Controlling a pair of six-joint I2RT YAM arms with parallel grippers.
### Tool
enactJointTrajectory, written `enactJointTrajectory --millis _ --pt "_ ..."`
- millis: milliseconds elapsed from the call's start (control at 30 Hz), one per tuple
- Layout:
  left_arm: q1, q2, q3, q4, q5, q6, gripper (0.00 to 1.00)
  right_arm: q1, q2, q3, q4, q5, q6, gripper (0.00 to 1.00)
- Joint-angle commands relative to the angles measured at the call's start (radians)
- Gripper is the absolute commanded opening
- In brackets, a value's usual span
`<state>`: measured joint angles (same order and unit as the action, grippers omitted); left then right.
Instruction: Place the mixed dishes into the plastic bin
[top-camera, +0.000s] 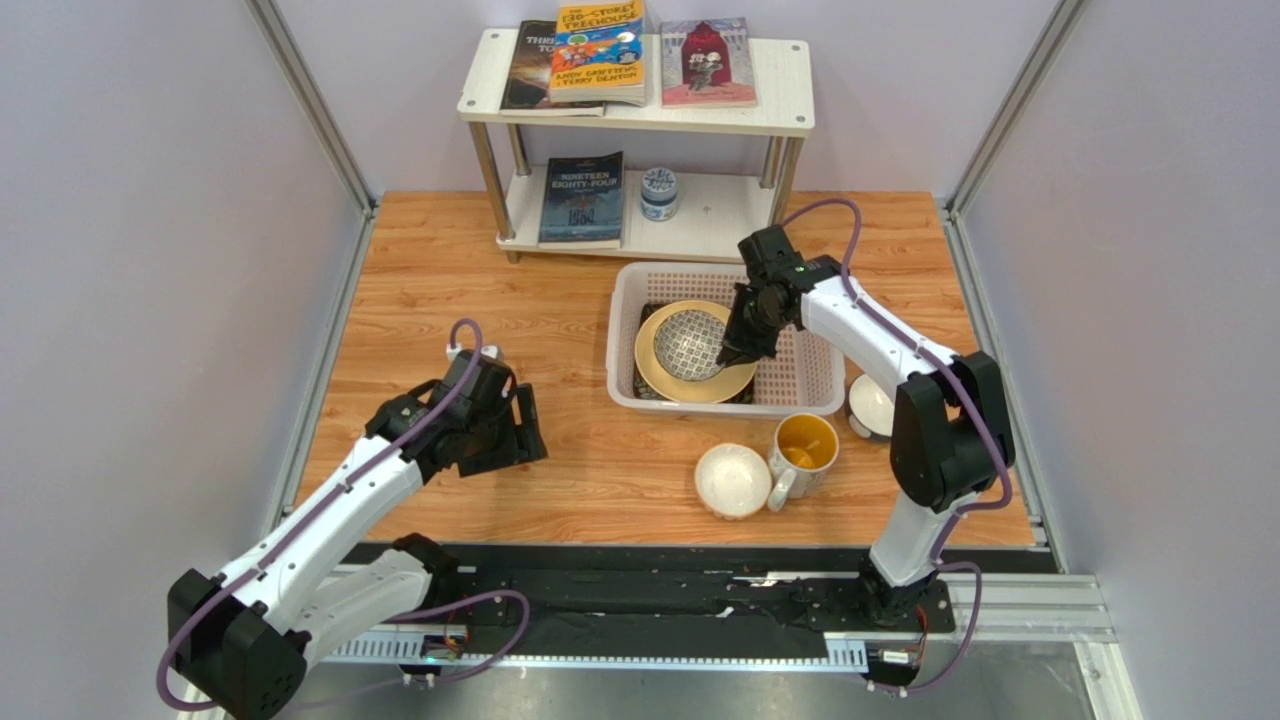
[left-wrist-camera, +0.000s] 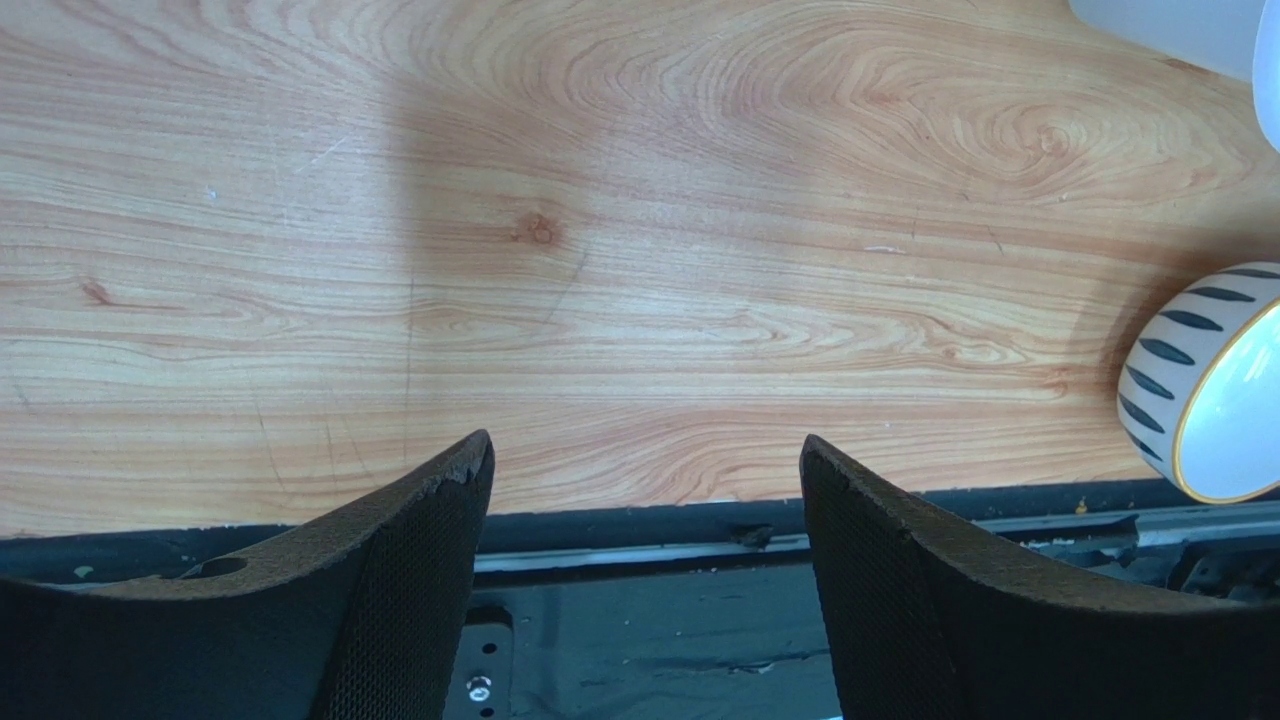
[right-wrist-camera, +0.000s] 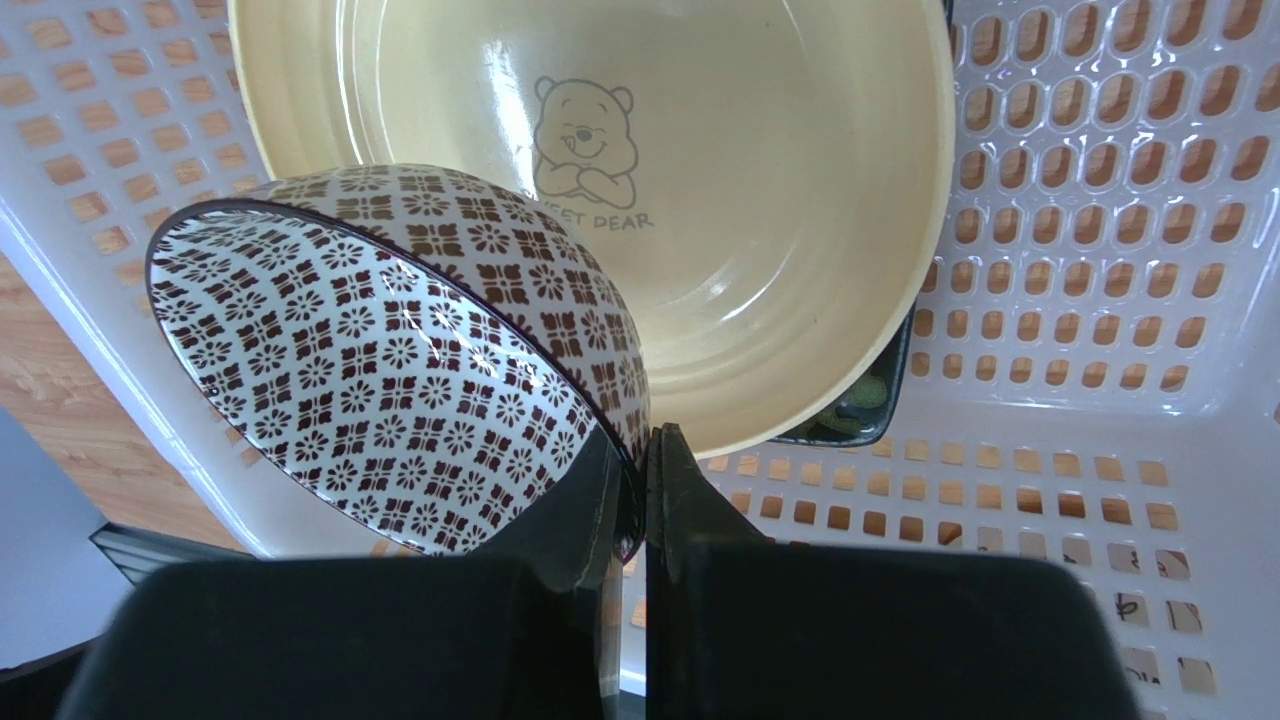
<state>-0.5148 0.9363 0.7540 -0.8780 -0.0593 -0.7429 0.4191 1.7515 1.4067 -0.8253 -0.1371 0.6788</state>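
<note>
My right fingers (top-camera: 735, 354) pinch the brown-patterned bowl (right-wrist-camera: 406, 375) by its rim, tilted above the yellow plate (right-wrist-camera: 751, 225) inside the plastic bin (right-wrist-camera: 1082, 300), I judge so that it can nest there. Meanwhile my left fingers (left-wrist-camera: 646, 495) hang spread and empty over the worktop (left-wrist-camera: 601, 225). The mug (top-camera: 804, 446) and white bowl (top-camera: 732, 480) sit at the bin's 6 o'clock.

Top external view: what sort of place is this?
Probably a lab robot cell: plain panel walls in metal framing, left arm and right arm mounted on a base rail, a shelf staged with books.
</note>
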Motion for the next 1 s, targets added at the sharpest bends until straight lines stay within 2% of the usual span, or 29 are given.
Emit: enactJointTrajectory --millis 0,367,400,433,500,533,633,800,967 --pt "0.006 0.006 -0.002 0.022 0.016 0.02 0.79 -0.008 0.014 0.017 0.089 -0.067 -0.004 0.0" --pt "0.006 0.007 -0.004 0.028 0.026 0.02 0.79 -0.034 0.118 0.077 0.023 -0.058 -0.035 0.02" --pt "0.006 0.012 -0.005 0.031 0.026 0.022 0.79 -0.034 0.112 0.077 0.023 -0.059 -0.036 0.06" --pt "0.006 0.013 -0.005 0.031 0.027 0.02 0.79 -0.036 0.105 0.075 0.025 -0.061 -0.039 0.2" --pt "0.006 0.019 -0.008 0.04 0.032 0.02 0.79 -0.036 0.07 0.068 0.032 -0.064 -0.044 0.33" --pt "0.006 0.024 -0.01 0.043 0.033 0.019 0.78 -0.036 0.057 0.066 0.037 -0.061 -0.045 0.44" --pt "0.006 0.041 -0.018 0.059 0.052 0.011 0.78 -0.036 -0.009 0.066 0.041 -0.05 -0.047 0.6" --pt "-0.002 0.055 -0.031 0.145 0.162 0.034 0.77 -0.036 -0.116 0.094 -0.02 -0.027 -0.053 0.64" --pt "-0.152 0.142 -0.03 0.235 0.182 -0.044 0.78 -0.034 -0.331 0.008 -0.052 -0.018 -0.013 0.64"
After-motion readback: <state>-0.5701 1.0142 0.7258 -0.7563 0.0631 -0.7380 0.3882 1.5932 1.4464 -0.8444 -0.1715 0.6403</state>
